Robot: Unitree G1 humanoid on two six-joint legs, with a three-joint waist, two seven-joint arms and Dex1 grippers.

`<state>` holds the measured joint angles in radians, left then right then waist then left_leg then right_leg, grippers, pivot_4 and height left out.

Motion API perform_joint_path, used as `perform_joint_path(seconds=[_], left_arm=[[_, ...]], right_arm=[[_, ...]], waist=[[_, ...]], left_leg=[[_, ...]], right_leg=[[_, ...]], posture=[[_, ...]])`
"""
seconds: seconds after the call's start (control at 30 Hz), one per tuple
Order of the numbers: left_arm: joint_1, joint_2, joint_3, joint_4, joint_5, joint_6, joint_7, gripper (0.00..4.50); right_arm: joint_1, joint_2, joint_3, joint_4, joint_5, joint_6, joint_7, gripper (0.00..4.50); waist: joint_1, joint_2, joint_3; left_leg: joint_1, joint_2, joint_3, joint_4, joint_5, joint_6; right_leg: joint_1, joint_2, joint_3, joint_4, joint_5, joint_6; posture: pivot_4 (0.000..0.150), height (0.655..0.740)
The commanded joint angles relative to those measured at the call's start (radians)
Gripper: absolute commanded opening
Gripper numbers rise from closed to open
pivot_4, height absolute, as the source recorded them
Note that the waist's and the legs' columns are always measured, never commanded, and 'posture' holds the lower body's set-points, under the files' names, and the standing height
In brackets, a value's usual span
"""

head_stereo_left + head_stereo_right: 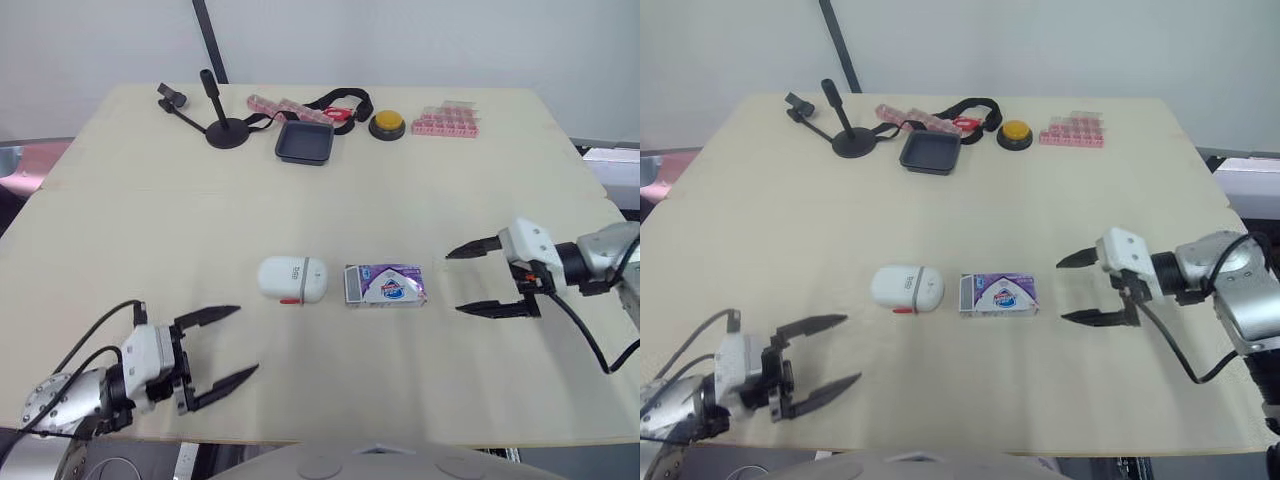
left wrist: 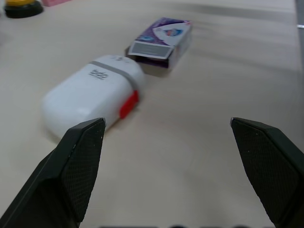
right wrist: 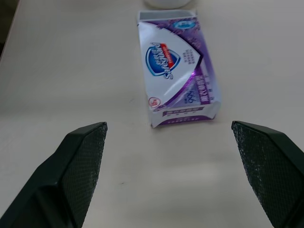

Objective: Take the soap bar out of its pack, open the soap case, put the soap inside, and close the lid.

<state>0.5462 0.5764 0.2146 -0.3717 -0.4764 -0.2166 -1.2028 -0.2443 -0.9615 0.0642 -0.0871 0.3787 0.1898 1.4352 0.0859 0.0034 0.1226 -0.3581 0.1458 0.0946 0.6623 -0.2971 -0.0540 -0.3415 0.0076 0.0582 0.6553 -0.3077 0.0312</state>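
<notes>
**Lower left of the frame.** My left gripper (image 1: 247, 340) hangs low over the near edge of the tabletop (image 1: 300, 200). Its fingers are spread wide apart and hold nothing. It points toward the centre of the frame, which lines it up with the soap case.

**Right middle of the frame.** My right gripper (image 1: 453, 283) is also spread wide and empty, low over the tabletop. Its fingers aim at the soap pack with a clear gap between them and the carton, so there is no contact.

**Centre of the frame.**
- The soap case (image 1: 293, 279) is white and rounded. It lies flat with its lid shut and a red catch on its near side.
- The soap pack (image 1: 386, 285), a purple and white carton, lies just beside the case toward the right of the frame, printed face up.
- The two sit close together but appear not to touch.
- The carton end facing the case looks open. I cannot confirm whether the bar is inside.

**Assessment.** No step of the task is done yet. The side-by-side layout suits a split of work, in my judgement: the right gripper takes the pack and the left takes the case.

**Upper part of the frame.** A black stand (image 1: 225, 125), a black tray (image 1: 304, 142), a yellow button (image 1: 387, 124) and a pink block set (image 1: 446, 120) line the far edge. They are well apart from the work area and do not obstruct it.
</notes>
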Motion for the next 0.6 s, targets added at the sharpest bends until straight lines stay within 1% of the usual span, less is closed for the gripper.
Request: perform_joint_path(seconds=[0.03,0.13,0.3,0.6], left_arm=[[0.011,0.022,-0.005,-0.007,-0.015,-0.053,-0.046,4.48],[-0.012,0.022,0.002,0.020,-0.025,-0.023,-0.021,4.48],[-0.053,0.023,0.003,0.042,-0.034,0.006,0.007,4.48],[-0.120,0.041,0.018,0.160,-0.030,-0.059,-0.061,4.48]], right_arm=[[-0.044,0.009,0.023,0.008,-0.034,-0.020,0.004,4.50],[-0.089,0.029,0.053,0.049,-0.080,-0.042,-0.013,4.50],[-0.128,0.059,0.071,0.089,-0.109,-0.063,-0.022,4.50],[-0.178,0.146,0.121,0.098,-0.129,-0.019,-0.049,4.50]], waist=[[-0.003,0.000,0.000],[-0.010,0.000,0.000],[-0.011,0.000,0.000],[-0.006,0.000,0.000]], left_leg=[[0.000,0.000,0.000,0.000,0.000,0.000],[0.000,0.000,0.002,0.000,0.001,-0.001],[0.000,0.000,0.003,0.000,0.001,-0.001],[0.000,0.000,0.004,0.002,0.002,-0.002]], right_leg=[[-0.001,0.000,0.000,0.001,0.000,0.000],[-0.002,0.000,0.002,0.003,0.000,0.000],[-0.005,0.001,0.003,0.007,0.000,-0.001],[-0.008,0.002,0.005,0.012,0.000,-0.001]], posture=[[0.150,0.7400],[0.150,0.7400],[0.150,0.7400],[0.150,0.7400]])
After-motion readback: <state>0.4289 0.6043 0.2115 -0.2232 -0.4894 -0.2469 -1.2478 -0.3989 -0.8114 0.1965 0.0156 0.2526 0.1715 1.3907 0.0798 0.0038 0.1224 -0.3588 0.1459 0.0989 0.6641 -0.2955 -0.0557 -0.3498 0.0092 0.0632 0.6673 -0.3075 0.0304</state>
